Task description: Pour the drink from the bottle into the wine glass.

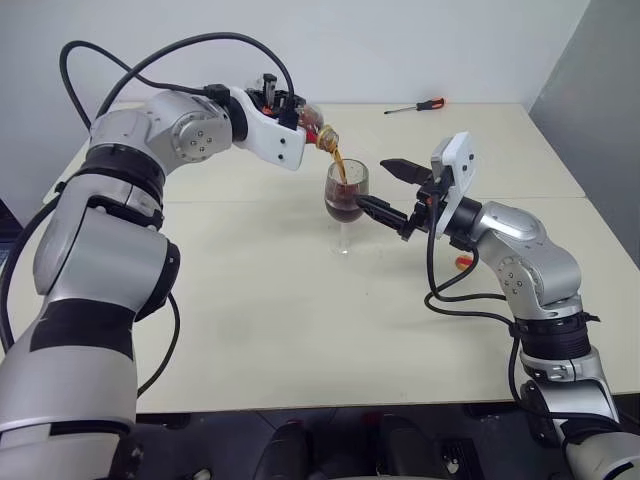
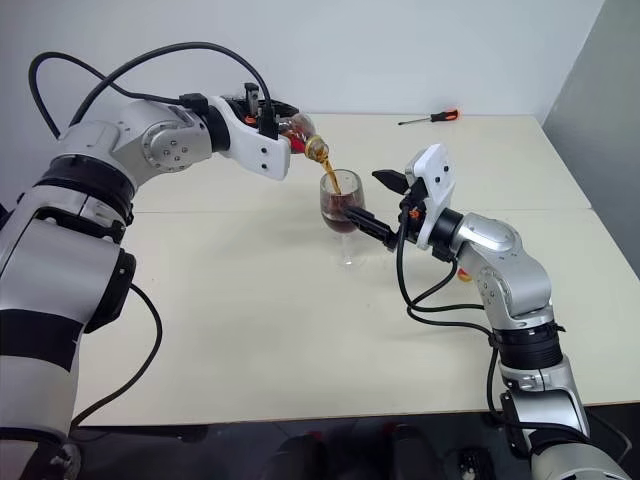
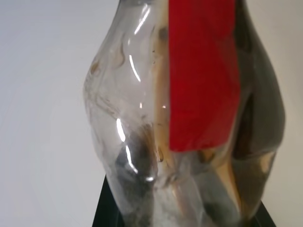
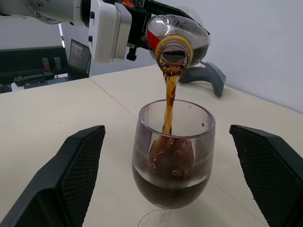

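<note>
Tabletop: pale cream, matte, two slabs meeting at a seam, set against a plain white wall with a grey panel at the right. Far edge holds a red-handled screwdriver; a small red object lies beside the right arm.

Wine glass: clear, rounded bowl on a thin stem, upright near the table's middle, bowl partly filled with the drink (dark brown, foaming at the surface).

Bottle: squat clear plastic, dented walls, red label strip, tipped mouth-down just above the glass rim, a thin brown stream running from its mouth into the bowl.

Left gripper: fingers clamped tight on the bottle's body.

Right gripper: black ribbed fingers spread wide, one on either side of the bowl, holding nothing; whether the nearer finger touches the glass cannot be told.

Open tabletop lies wide toward the near edge.
</note>
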Robot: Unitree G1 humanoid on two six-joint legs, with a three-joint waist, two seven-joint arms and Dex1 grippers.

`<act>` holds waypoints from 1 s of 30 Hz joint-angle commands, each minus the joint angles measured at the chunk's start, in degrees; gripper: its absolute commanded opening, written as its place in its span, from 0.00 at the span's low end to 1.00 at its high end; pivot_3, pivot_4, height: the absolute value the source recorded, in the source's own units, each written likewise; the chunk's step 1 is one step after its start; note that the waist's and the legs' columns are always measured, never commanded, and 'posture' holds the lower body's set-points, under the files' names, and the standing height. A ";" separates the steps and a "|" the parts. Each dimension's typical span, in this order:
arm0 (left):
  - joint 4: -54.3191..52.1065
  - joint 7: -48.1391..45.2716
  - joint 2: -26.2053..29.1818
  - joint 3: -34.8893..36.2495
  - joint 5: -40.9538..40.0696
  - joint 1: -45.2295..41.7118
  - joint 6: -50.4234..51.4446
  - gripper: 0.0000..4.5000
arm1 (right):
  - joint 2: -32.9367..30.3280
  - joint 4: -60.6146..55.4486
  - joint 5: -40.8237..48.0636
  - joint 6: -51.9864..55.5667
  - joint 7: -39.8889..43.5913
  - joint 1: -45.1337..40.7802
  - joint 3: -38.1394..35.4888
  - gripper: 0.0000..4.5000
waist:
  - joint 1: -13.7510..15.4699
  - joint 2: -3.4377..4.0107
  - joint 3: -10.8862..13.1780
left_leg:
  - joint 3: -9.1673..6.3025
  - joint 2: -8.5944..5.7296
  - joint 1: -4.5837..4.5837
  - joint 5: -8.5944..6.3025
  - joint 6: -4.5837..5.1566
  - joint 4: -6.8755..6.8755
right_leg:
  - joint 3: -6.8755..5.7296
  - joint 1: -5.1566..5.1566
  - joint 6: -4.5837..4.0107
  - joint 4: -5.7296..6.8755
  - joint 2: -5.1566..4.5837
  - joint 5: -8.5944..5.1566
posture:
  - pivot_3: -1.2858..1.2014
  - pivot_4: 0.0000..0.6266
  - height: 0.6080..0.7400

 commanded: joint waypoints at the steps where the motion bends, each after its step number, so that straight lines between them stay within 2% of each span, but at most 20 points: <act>1: -0.32 1.32 0.67 0.44 -0.55 -3.01 -0.20 0.19 | -0.37 -1.32 -0.29 -1.36 0.30 -0.62 -0.67 1.00 | 0.00 0.00 0.00 | 0.00 0.00 0.00 0.00 0.00 0.00 | 0.00 0.00 0.00 0.00 0.00 0.00 | 0.52 0.24 1.00; 12: 0.25 -3.83 -0.26 3.62 -5.09 -1.19 0.52 0.19 | -0.48 -0.73 -0.36 -1.44 0.36 -0.93 -0.85 1.00 | 0.00 0.00 0.00 | 0.01 0.00 0.00 0.00 0.00 0.01 | 0.00 0.00 0.00 0.02 0.00 0.00 | 0.52 0.24 1.00; 16: 0.48 -11.00 -1.34 7.29 -10.29 0.20 2.03 0.19 | -0.44 -0.74 -0.26 -1.24 0.30 -0.91 -0.85 1.00 | -0.02 0.00 0.00 | 0.01 0.00 0.00 0.00 0.00 0.01 | -0.01 0.00 0.00 0.02 0.00 0.00 | 0.52 0.24 1.00; 21: -0.08 -22.72 -3.72 15.17 -20.20 1.40 7.02 0.19 | -0.48 -0.78 -0.14 -1.01 0.28 -0.85 -0.91 1.00 | -0.12 0.00 0.00 | 0.01 0.00 -0.01 0.01 -0.01 0.05 | -0.02 0.00 0.00 0.01 0.00 0.00 | 0.52 0.24 1.00; 30: -1.67 -31.84 -5.25 25.06 -31.44 1.13 16.33 0.19 | -0.28 -1.74 0.41 -0.52 0.24 -0.43 -0.85 1.00 | -0.46 0.00 0.00 | 0.00 0.01 0.00 0.01 -0.01 0.07 | -0.02 -0.01 0.00 0.08 0.00 0.00 | 0.52 0.24 1.00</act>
